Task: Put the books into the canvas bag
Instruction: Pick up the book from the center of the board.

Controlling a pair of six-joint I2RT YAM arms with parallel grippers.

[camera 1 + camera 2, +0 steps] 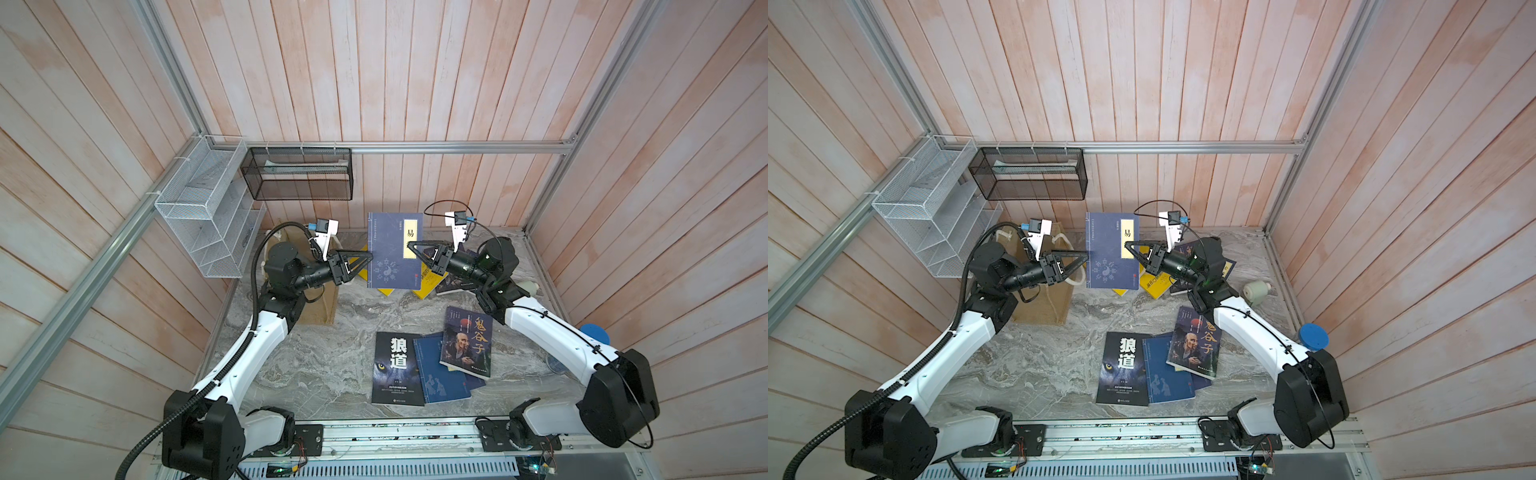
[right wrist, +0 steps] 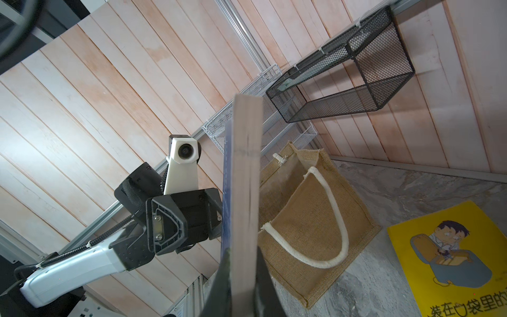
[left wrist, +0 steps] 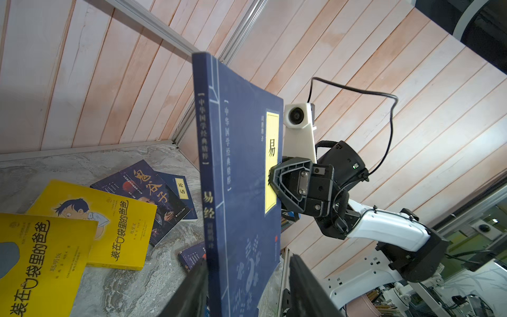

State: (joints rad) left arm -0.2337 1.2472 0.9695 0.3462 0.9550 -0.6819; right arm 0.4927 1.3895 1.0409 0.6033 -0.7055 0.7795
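The book [image 1: 392,249] hangs above the middle of the far edge of the surface [image 1: 332,361]. It is upright, its long axis vertical and its cover turned toward both top views. The right end effector [image 1: 410,245] is clamped on its fore-edge over the yellow label, and the right wrist view shows the page block pinched between its jaws. The left end effector [image 1: 369,256] is at the opposite edge with its jaws apart, straddling the spine. In the left wrist view one finger [image 3: 194,288] lies by the spine and the other is clear of the front cover, so there is no grip there yet.

The bag [image 1: 1038,309] stands at the far left corner of the surface, mouth up. It is partly under the left arm, to the left of the book and lower. The left arm is much the nearer, so this looks like a hand-over. The left would probably pinch the spine, the right let go, and a short carry left and down follow. The book's upright axis already suits the open mouth. The rope handle [image 2: 344,238] droops by the opening and could catch a corner. The other books lie flat on the surface.
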